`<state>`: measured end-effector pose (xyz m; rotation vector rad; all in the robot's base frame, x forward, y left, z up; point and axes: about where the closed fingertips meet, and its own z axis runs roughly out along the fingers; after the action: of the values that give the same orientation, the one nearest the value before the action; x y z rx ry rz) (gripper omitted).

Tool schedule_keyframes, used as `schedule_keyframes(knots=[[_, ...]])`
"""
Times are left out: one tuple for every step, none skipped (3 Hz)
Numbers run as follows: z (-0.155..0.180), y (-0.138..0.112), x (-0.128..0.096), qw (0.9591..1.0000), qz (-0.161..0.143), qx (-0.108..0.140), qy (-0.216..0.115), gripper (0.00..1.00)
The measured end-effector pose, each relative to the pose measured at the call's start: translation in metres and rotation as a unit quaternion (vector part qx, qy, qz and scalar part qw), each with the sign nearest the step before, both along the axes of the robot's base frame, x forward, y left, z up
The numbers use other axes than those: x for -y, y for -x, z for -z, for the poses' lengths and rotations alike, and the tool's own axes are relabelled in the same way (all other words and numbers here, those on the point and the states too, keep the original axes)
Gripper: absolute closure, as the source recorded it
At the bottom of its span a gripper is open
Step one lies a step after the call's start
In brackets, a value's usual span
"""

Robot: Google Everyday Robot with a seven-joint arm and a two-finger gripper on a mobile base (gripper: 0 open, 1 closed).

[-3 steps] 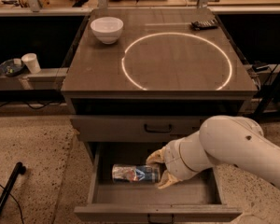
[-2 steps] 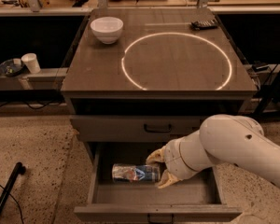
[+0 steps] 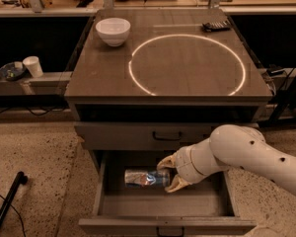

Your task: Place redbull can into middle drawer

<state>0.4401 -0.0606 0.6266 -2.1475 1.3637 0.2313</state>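
The redbull can [image 3: 144, 177], silver and blue, lies on its side inside the open middle drawer [image 3: 113, 206], left of centre on the grey floor. My gripper [image 3: 168, 175] reaches into the drawer from the right on the white arm [image 3: 241, 154]. Its tan fingers [image 3: 166, 162] sit above and below the can's right end and close on it. The upper drawer front with the black handle [image 3: 167, 136] is shut.
A white bowl [image 3: 113, 31] stands at the back left of the cabinet top, beside a lit white ring [image 3: 134, 80]. A dark object [image 3: 216, 26] lies at the back right. A white paper cup [image 3: 33, 66] stands on a low shelf to the left. A black cable and pole [image 3: 7, 201] lie on the floor.
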Motion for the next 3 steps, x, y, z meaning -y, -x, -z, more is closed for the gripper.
schedule_keyframes(knots=[[0.052,-0.030,0.004,0.9998,-0.002,0.009,-0.019,1.00],[0.104,-0.045,0.001,0.9990,-0.011,0.002,-0.043,1.00],[0.151,-0.047,-0.004,0.9975,-0.022,-0.012,-0.067,1.00]])
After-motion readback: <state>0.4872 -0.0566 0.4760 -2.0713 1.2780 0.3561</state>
